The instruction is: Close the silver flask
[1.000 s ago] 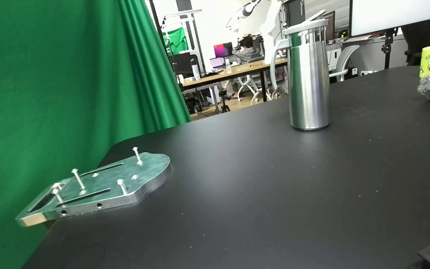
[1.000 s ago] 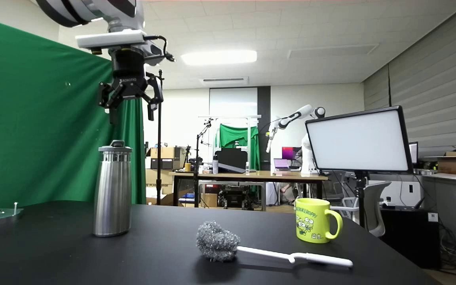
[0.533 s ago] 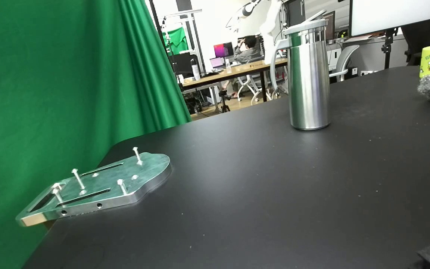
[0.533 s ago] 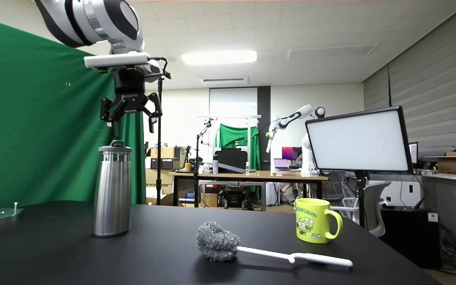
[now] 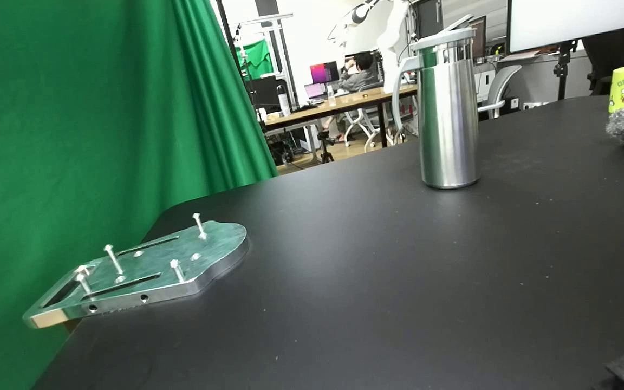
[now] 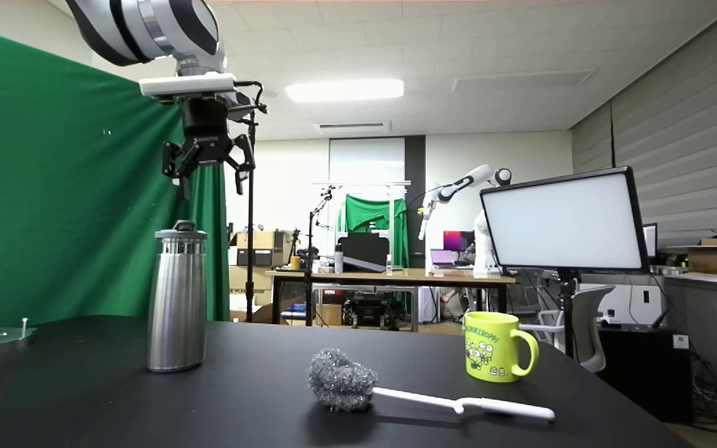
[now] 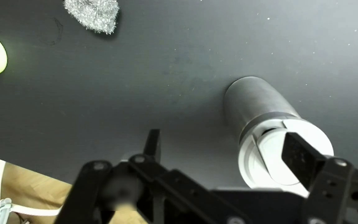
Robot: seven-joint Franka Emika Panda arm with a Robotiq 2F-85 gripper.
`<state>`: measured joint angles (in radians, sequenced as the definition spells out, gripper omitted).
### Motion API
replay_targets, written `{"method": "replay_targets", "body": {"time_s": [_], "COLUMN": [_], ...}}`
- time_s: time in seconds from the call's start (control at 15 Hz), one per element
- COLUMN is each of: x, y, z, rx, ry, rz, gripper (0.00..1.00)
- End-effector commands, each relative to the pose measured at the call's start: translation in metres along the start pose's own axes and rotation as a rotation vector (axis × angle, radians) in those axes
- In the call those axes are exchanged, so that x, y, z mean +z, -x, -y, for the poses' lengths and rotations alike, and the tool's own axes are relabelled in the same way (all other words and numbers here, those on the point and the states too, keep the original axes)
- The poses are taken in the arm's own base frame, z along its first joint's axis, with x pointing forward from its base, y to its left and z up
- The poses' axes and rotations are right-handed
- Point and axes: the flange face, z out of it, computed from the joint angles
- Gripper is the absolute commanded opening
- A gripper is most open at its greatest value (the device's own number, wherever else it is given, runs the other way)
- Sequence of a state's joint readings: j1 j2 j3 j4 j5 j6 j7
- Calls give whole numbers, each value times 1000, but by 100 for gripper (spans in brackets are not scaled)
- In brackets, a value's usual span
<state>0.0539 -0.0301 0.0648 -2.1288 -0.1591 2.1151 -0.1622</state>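
Up stays our gripper (image 6: 213, 186), spread and empty, higher than the flask (image 6: 177, 305), whose flap (image 5: 458, 22) stands tilted up, so we judge the closing all undone!

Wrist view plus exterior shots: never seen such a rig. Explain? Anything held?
A white-and-black robot arm ends in a black two-fingered gripper, open and holding nothing. The wrist view is taken from the arm's wrist, looking down past the fingers; both exterior views are taken from outside the robot. On the black tabletop stand a tall brushed-steel flask, its grey lid flap raised, and a lime-green cartoon mug. A white-handled brush with a fuzzy silver head lies nearby; a flat greenish plate with silvery pegs sits at the edge.
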Motion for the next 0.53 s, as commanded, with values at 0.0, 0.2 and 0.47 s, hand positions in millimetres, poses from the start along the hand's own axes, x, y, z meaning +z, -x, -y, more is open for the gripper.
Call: {"method": "replay_targets", "body": {"time_s": [0.0, 0.2, 0.47], "x": [6, 21, 42], "y": [-9, -11, -12], "z": [-2, -1, 0], "rx": [-7, -10, -14], "ry": [5, -1, -9], "rz": [46, 77, 104], "gripper": [100, 100, 100]}}
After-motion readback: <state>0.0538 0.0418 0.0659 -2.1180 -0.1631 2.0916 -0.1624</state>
